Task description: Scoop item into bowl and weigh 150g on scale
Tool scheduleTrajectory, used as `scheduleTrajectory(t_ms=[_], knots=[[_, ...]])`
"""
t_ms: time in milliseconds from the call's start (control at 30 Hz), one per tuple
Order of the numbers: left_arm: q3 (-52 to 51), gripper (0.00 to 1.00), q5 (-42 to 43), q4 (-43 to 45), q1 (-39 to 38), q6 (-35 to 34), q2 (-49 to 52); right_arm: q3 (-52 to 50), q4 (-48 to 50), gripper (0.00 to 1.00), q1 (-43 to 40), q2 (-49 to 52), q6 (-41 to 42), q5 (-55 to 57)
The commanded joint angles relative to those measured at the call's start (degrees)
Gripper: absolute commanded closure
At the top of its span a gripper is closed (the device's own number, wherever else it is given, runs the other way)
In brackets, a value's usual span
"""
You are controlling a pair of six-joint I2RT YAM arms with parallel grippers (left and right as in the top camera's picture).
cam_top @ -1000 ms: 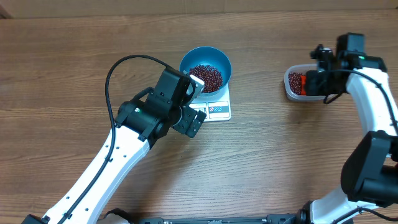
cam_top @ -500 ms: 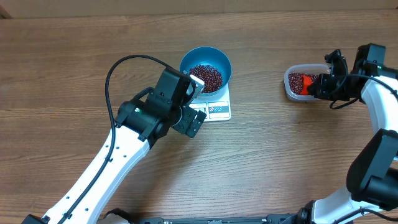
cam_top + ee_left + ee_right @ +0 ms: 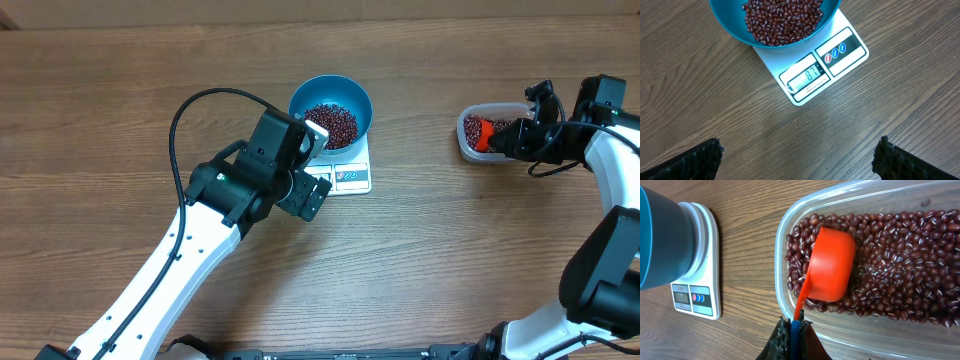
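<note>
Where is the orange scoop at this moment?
In the right wrist view, the orange plastic scoop sits in the small dark red-brown beans near the left end of the clear plastic tub, its handle held by the right arm's fingers.

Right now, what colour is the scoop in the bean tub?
Bright orange-red scoop, clearest in the right wrist view.

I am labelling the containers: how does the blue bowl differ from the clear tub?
The blue bowl is round and opaque; the clear tub is a see-through rounded rectangle. The bowl stands on the white scale; the tub stands on the table. The tub has an orange scoop in it, gripped by the right hand; the bowl has none. Both hold red-brown beans.
</note>
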Motion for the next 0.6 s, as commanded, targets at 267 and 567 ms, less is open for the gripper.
scheduleTrajectory(t_ms=[267,567], knots=[[0.33,0.00,0.44,0.07,-0.02,0.87,-1.18,-1.14,0.52,0.96,-0.50,2.56,1.40,-4.35],[0.33,0.00,0.44,0.07,-0.02,0.87,-1.18,-1.22,0.46,0.96,-4.74,3.04,1.73,-9.88]])
